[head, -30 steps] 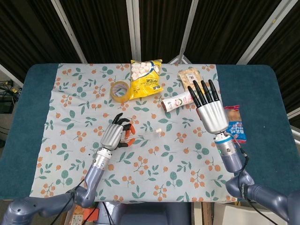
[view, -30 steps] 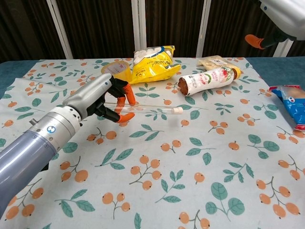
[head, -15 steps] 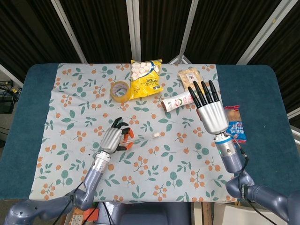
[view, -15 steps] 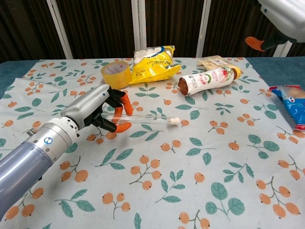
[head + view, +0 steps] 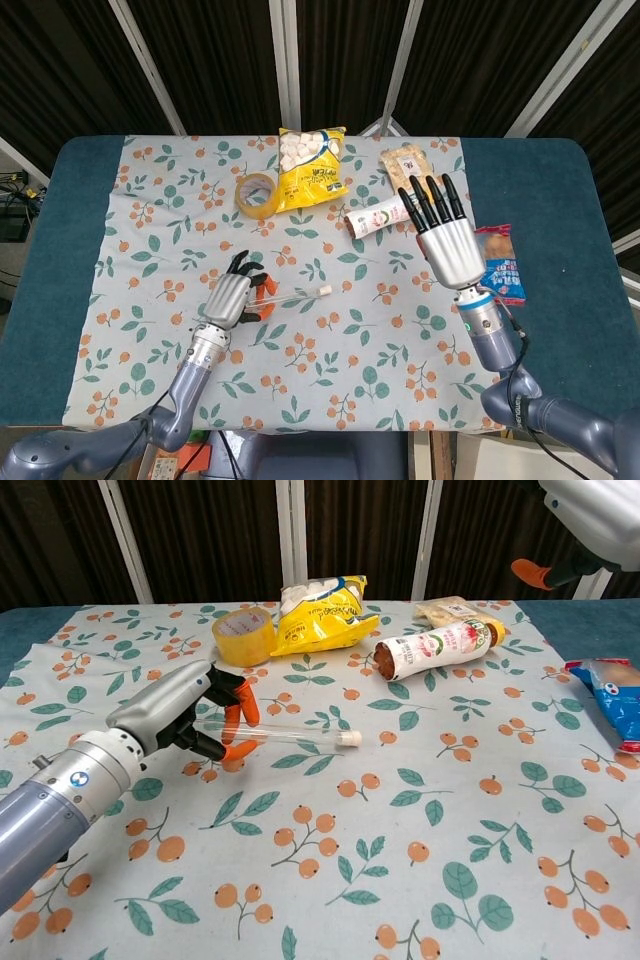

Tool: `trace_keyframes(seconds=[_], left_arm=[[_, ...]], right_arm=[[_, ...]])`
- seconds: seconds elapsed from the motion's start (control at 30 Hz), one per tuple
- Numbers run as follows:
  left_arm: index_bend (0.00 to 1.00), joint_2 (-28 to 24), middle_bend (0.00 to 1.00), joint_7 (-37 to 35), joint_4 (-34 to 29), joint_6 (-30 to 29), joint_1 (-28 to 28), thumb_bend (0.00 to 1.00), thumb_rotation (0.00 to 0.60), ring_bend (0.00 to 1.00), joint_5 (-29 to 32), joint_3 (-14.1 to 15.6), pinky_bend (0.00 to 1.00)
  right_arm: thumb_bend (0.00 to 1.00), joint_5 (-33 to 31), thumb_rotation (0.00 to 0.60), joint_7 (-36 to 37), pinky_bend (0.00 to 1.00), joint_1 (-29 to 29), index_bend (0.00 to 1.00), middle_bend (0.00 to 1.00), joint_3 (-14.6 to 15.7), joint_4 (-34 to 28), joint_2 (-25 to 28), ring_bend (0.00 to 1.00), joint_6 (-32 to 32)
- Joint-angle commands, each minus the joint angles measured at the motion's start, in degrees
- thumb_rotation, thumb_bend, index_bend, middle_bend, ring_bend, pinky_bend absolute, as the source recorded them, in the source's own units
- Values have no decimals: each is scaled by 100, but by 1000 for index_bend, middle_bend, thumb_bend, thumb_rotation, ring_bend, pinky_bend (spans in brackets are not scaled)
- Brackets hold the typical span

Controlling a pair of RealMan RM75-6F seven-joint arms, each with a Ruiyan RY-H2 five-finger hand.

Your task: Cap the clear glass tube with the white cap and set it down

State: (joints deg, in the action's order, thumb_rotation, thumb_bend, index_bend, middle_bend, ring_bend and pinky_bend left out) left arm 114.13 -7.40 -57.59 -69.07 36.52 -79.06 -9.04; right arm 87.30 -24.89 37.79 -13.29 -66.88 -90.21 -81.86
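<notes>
The left hand (image 5: 229, 299) grasps the tube (image 5: 290, 737) between its orange-tipped fingers (image 5: 242, 712), low over the floral cloth (image 5: 330, 360). The tube runs out level from the fingers toward the robot's right, and the white cap (image 5: 351, 738) sits on its far end, well clear of the hand. In the head view the same tube (image 5: 300, 293) shows as a thin clear line ending in the cap (image 5: 326, 288); whether it touches the cloth cannot be told.

The right hand (image 5: 444, 238) is released, holding nothing, its dark fingers straight and spread, raised above the cloth. Only part of its silver body and an orange fingertip enter the top right corner of the chest view.

Just beyond the right hand's fingertips lies a clear bag, and beside the fingers, toward the robot's left, a red and white bottle (image 5: 378, 217) on its side. Beside the right hand's outer edge lies a blue packet (image 5: 500, 263) on the table (image 5: 560, 220).

Well beyond the left hand, at the far side of the cloth, sit a tape roll (image 5: 256, 193) and, touching or just beside it, a yellow bag (image 5: 310, 168).
</notes>
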Motion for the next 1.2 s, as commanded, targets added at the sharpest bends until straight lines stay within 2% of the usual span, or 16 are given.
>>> trace_keyframes(seconds=[0.03, 0.27, 0.47, 0.8, 0.9, 0.97, 1.03, 1.1, 1.2], left_arm=[[583, -42, 648, 41, -39, 9, -36, 365, 600, 237, 9, 10, 42], [529, -166, 536, 136, -210, 17, -202, 297, 600, 209, 68, 52, 27], [473, -301, 454, 206, -344, 22, -295, 283, 600, 182, 79, 70, 12], [466, -683, 415, 271, -802, -133, -411, 284, 600, 167, 47, -36, 11], [433, -921, 388, 313, -1093, -233, -456, 284, 600, 160, 30, -106, 2], [359, -1177, 350, 385, -1392, -288, -505, 280, 600, 137, 4, -123, 0], [242, -1438, 259, 498, -1681, -315, -564, 245, 600, 68, -4, -108, 0], [188, -1772, 191, 773, -2058, -275, -651, 211, 600, 27, 98, -81, 0], [165, -2483, 143, 1438, -2828, -329, -853, 193, 600, 7, 248, 3, 0]], right_arm=[[395, 6, 600, -8, 0, -1, 0, 0, -1, -32, 0, 0, -5], [395, 24, 600, -73, 0, -7, 0, 0, -10, -173, 19, 0, -20], [395, 20, 600, -140, 0, -39, 0, 0, -10, -305, 60, 0, -33], [395, -130, 600, -284, 0, -230, 0, 0, 16, -635, 203, 0, -49], [395, -343, 600, -320, 0, -399, 0, 0, 9, -906, 337, 0, -39], [395, -531, 600, -332, 0, -572, 0, 0, 21, -1165, 488, 0, -47], [395, -732, 600, -309, 0, -753, 0, 0, 39, -1440, 649, 0, -50], [387, -974, 600, -245, 0, -980, 0, 0, 57, -1770, 846, 0, -84], [358, -1344, 600, -65, 0, -1404, 0, 0, 121, -2357, 1249, 0, -193]])
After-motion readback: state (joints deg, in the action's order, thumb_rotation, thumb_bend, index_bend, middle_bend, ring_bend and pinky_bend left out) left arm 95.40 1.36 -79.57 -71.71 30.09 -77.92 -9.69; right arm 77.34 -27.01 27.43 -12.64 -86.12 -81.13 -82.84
